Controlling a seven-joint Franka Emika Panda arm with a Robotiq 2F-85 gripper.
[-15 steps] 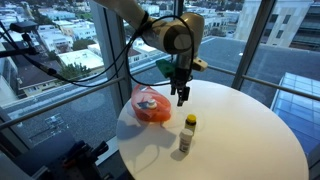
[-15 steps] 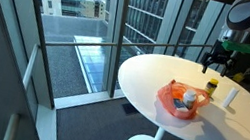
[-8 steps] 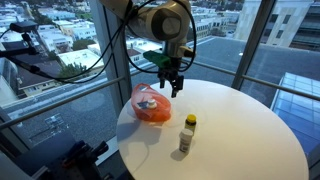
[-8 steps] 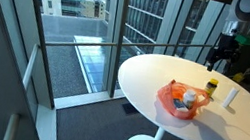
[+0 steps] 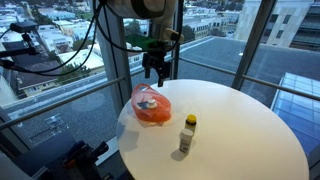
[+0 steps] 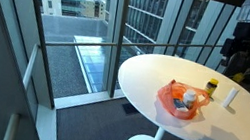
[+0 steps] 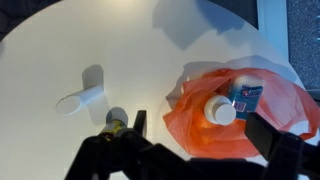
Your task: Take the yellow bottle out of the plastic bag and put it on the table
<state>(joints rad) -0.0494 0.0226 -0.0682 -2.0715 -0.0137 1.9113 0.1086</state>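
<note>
The yellow bottle point(image 5: 190, 122), a dark bottle with a yellow cap, stands upright on the round white table point(image 5: 240, 130), outside the orange plastic bag point(image 5: 151, 105) and a short way apart from it. The gripper point(image 5: 155, 68) hangs well above the tabletop with its jaws spread wide and nothing between them. In an exterior view it sits higher than both the bag and the bottle, roughly over the far side of the bag. The bottle stands lower, nearer the camera and off to one side of the jaws. The other exterior picture shows the bottle point(image 6: 232, 97) on the table point(image 6: 154, 80) just beyond the bag point(image 6: 183, 102). In the wrist view the bottle point(image 7: 118, 124) appears from above as a small yellow-topped shape close to the outer side of one finger, outside the gap between the jaws, with its shadow stretching across the bare table point(image 7: 120, 40). The gripper point(image 7: 195, 135) looks down with its dark fingers point(image 7: 262, 132) at the bottom of the picture. The bag point(image 7: 250, 125) fills much of the space between and beyond them, its mouth open upward. Inside it lie a white-capped container point(image 7: 222, 112) and, touching it, a small blue packet point(image 7: 248, 95). Neither finger touches the bag or the bottle.
</note>
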